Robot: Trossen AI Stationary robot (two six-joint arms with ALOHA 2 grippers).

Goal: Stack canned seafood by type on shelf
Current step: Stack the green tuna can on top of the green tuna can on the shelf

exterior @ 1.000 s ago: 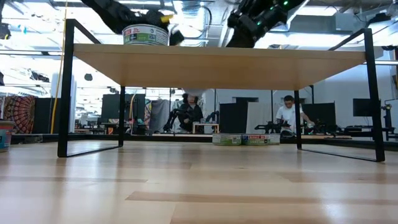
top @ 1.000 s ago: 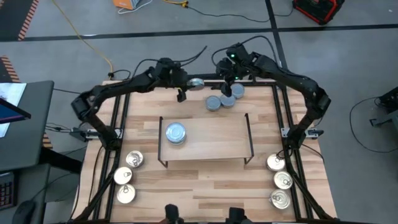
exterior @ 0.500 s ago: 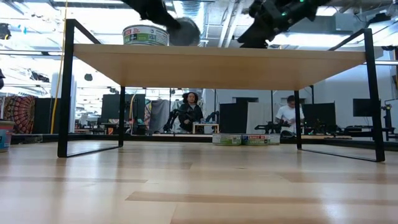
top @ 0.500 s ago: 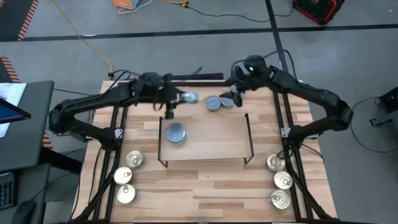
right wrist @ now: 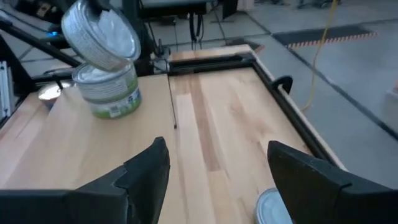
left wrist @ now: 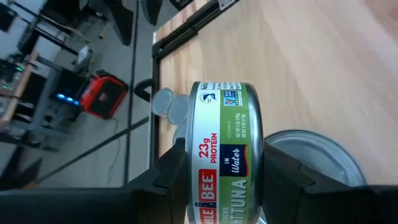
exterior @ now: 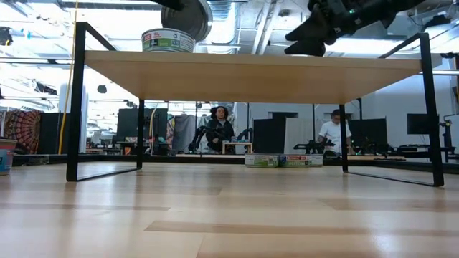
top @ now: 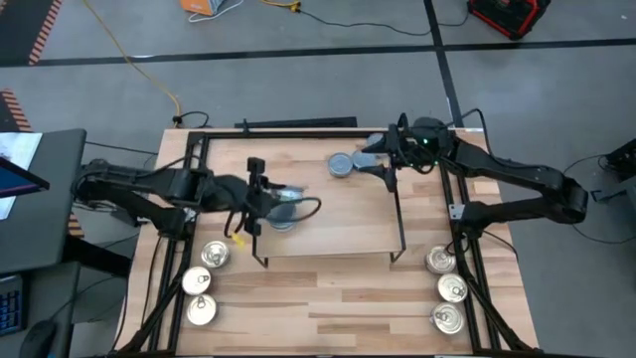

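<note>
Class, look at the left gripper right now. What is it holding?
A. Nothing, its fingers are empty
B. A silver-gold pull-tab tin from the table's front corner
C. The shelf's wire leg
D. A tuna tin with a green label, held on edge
D: in the left wrist view the left gripper clamps a green-labelled tuna tin turned on edge, above the tins already on the shelf.
</note>
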